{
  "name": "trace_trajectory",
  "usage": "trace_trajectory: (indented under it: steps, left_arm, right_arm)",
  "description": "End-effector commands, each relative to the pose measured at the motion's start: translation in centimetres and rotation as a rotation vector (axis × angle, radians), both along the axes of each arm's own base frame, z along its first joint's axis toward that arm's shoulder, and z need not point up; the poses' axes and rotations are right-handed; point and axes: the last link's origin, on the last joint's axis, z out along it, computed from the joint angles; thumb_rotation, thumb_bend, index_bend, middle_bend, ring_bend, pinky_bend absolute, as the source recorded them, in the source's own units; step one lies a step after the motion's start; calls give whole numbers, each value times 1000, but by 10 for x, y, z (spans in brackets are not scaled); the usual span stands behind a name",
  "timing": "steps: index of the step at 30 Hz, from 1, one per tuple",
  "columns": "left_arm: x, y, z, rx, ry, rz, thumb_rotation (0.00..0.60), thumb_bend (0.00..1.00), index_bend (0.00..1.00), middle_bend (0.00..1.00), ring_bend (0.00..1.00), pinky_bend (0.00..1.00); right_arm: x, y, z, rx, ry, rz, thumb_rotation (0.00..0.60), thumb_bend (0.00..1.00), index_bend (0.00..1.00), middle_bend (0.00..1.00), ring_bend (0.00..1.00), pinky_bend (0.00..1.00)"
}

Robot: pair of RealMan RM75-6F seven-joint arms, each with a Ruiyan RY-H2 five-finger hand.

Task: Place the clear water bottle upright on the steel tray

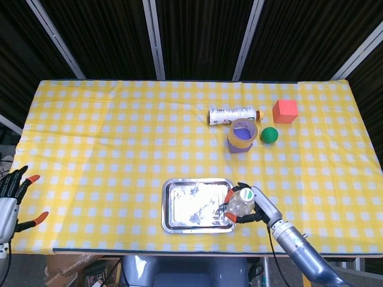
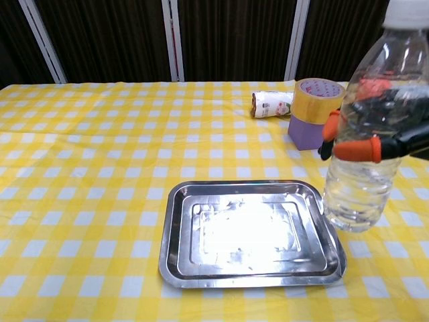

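Gripping clear water bottle, right hand, label unreadable

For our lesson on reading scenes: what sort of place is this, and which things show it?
Probably a robot test bench, not a kitchen: a yellow checked tablecloth set against black curtains, unrelated props such as a red cube and green ball, and a robot right hand gripping a clear water bottle.
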Motion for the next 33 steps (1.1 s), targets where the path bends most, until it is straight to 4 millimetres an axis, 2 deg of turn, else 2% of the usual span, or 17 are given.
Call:
trace_trajectory:
  steps: [1,7,10,14,18,21,27,30,33]
  left_arm:
    - [1,-1,0,0,-3,-2,600,178,179,5,0,0]
    - [1,-1,3,9,-12,-1,600,177,179,5,0,0]
    - [1,-1,3,6,-12,-1,600,177,179,5,0,0]
    - [0,-1,4,8,-14,-1,600,177,179,5,0,0]
    - [0,-1,5,11,-17,1,600,178,179,5,0,0]
    - [0,-1,5,13,-18,1,600,177,179,5,0,0]
    - [-1,0,4,12,-12,3,600,177,179,5,0,0]
    - [0,-1,4,12,-10,2,600,177,179,5,0,0]
    - [0,-1,4,13,-10,1,600,177,179,5,0,0]
  right_arm:
    - [18,-7,37,-89,0,46,600,571,741,644,251,0]
    - [51,-15,94,-203,86,118,600,571,741,645,251,0]
    - [59,-24,111,-235,99,136,600,571,741,644,251,0]
    - [55,-24,118,-204,136,121,600,571,740,645,251,0]
    - [42,-18,110,-142,155,65,600,571,741,644,251,0]
    - [28,-13,95,-92,170,23,600,572,741,644,251,0]
    - [4,-1,50,-10,118,-22,600,571,740,645,252,0]
    - [0,5,34,5,75,-17,600,571,741,644,251,0]
    - [4,6,27,-18,28,8,600,577,741,644,251,0]
